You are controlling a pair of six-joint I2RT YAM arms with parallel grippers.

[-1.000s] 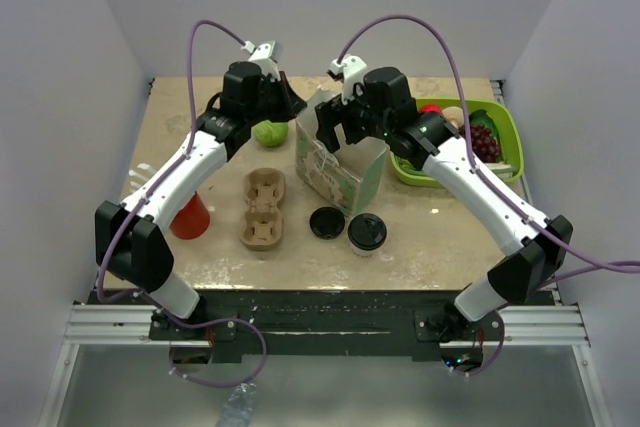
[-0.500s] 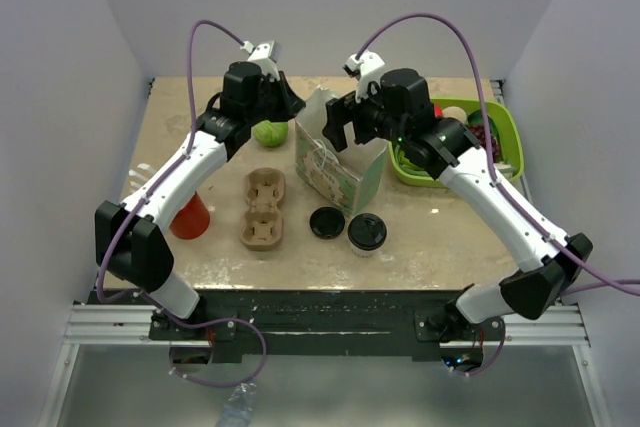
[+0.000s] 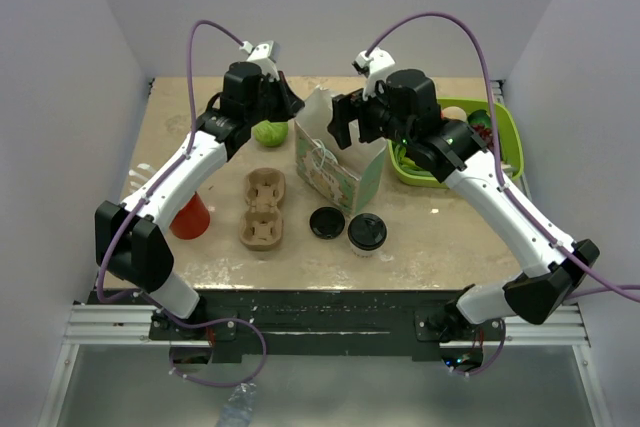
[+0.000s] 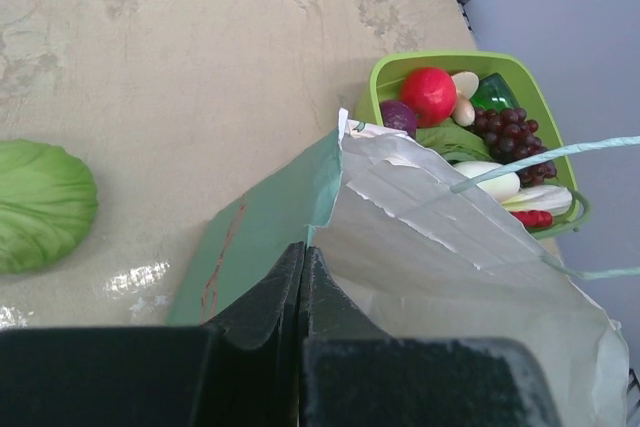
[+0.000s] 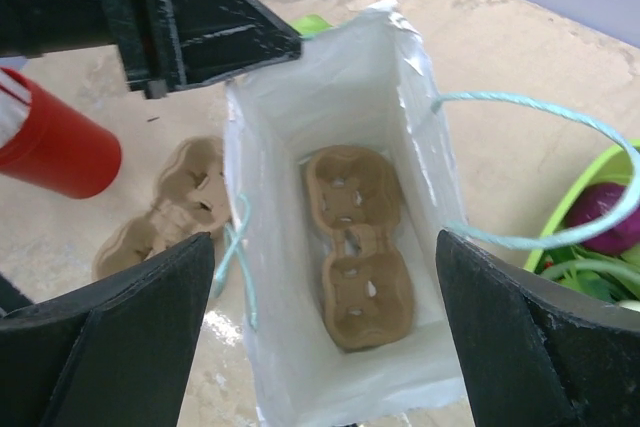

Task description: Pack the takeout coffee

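The takeout coffee (image 3: 367, 233), a white cup with a black lid, stands on the table in front of the paper bag (image 3: 335, 169). My left gripper (image 3: 294, 109) is shut on the bag's rim (image 4: 330, 177), its fingertips (image 4: 303, 259) pinching the paper at the green edge. Above the bag's mouth hangs my right gripper (image 3: 344, 129), open and empty. In the right wrist view it (image 5: 325, 237) looks straight down into the bag (image 5: 330, 97), where a brown cup carrier (image 5: 360, 247) lies flat on the bottom.
A loose black lid (image 3: 326, 222) lies left of the coffee. A second brown carrier (image 3: 263, 207) and a red cup (image 3: 190, 215) sit to the left. A green cabbage (image 3: 269, 133) lies behind them. A green bin (image 3: 513, 137) of produce stands at the right.
My right gripper has lifted up out of the bag's mouth and drawn back to the right, its jaws a little wider. The left gripper keeps its hold on the rim.
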